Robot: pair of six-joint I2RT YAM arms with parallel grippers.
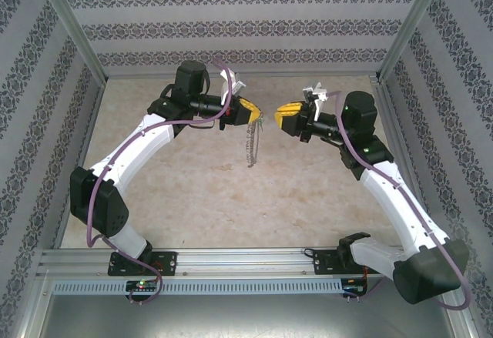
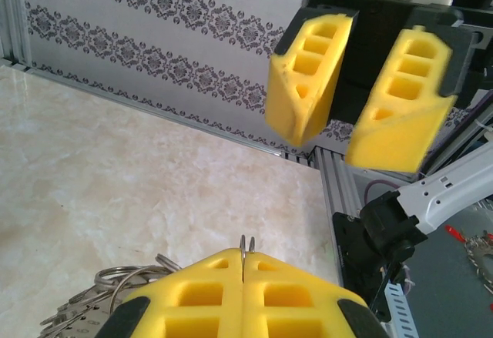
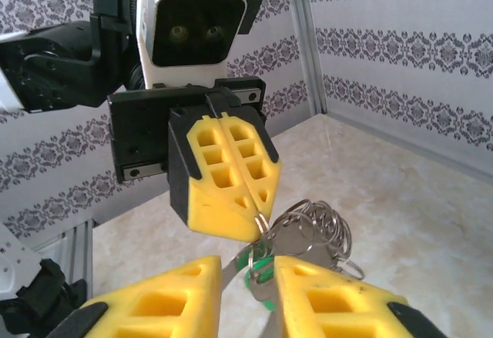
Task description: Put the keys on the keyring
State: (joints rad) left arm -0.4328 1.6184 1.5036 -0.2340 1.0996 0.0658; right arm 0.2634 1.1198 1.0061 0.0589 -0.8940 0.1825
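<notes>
Mid-air, at the centre of the overhead view, the two claws are brought nose to nose above the desk (image 1: 192, 199). The left claw (image 1: 256, 115) is seen pressed together, clamped on a thin strand of the keyring (image 1: 251, 144), the rest of which is left dangling in a floppy string towards the desk. From the left wrist, that strand can be made out poking up between the closed yellow pads at the bottom of the frame, with a bunch of silvery loops gathered at the lower left. The right claw (image 1: 280, 114) is held with its jaws apart, and background is seen through the gap. From the right wrist, the key (image 3: 246, 265) is spotted low in the middle of the frame: a green head seen beyond the spread pads, just beneath the left claw's tip and against the ring's loops. Whether it is touched by either pad, or already threaded, cannot be told. The step in hand is judged to be the right claw closing on what the left claw holds. For the next move, the key would probably need to be pinched firmly and its hole lined up with the ring's free end, while the ring is kept steady.
</notes>
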